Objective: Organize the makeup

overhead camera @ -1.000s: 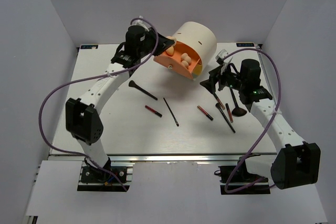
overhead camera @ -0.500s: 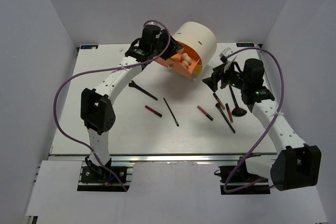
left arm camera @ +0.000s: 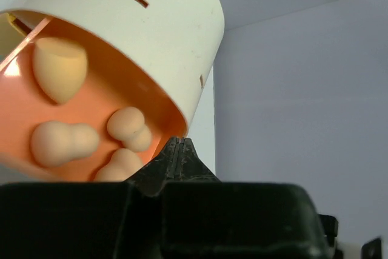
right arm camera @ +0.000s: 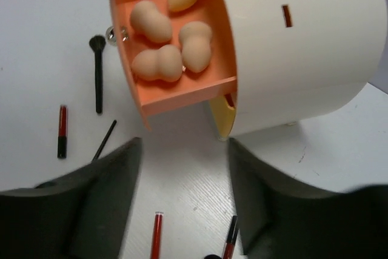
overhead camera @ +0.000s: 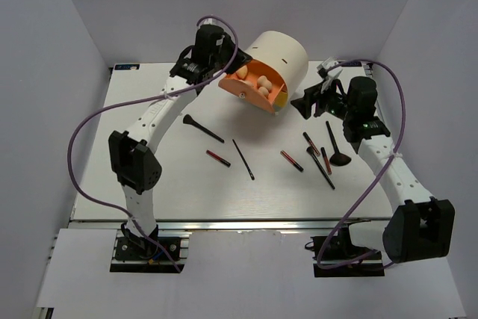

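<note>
Four sponges (left arm camera: pixel 60 141), lowest half-hidden by left hand (left arm camera: pixel 177 150).

four sponges (right arm camera: pixel 157 63) in orange drawer (right arm camera: pixel 182 100), jaws apart

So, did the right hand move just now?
Yes. The right hand moved back from the round-headed brush, toward the cream case.
</note>
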`<action>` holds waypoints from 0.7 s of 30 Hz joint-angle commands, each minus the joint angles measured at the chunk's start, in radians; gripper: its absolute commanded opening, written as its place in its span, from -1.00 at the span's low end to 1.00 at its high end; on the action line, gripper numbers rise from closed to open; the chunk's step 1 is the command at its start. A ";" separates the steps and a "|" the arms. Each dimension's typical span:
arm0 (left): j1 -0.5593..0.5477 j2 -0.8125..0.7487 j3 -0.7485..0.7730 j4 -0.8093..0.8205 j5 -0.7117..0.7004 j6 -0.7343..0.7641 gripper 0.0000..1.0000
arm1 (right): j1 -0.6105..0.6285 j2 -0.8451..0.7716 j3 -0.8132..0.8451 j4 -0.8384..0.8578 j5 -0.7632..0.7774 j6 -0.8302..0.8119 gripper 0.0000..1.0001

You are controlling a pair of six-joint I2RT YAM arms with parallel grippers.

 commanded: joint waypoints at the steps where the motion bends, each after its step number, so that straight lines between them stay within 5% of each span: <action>1: -0.002 -0.155 -0.148 -0.025 -0.077 0.047 -1.00 | -0.013 0.066 0.135 0.076 0.058 0.153 0.15; 7: 0.020 -0.458 -0.616 0.115 -0.079 0.036 -1.00 | -0.014 0.164 0.232 0.091 0.020 0.263 -0.86; 13: 0.029 -0.486 -0.726 0.151 -0.064 0.001 -1.00 | -0.014 0.185 0.242 0.079 0.046 0.268 -0.90; 21: 0.027 -0.210 -0.490 0.113 0.012 0.019 -0.98 | -0.014 0.153 0.213 0.062 0.081 0.250 -0.81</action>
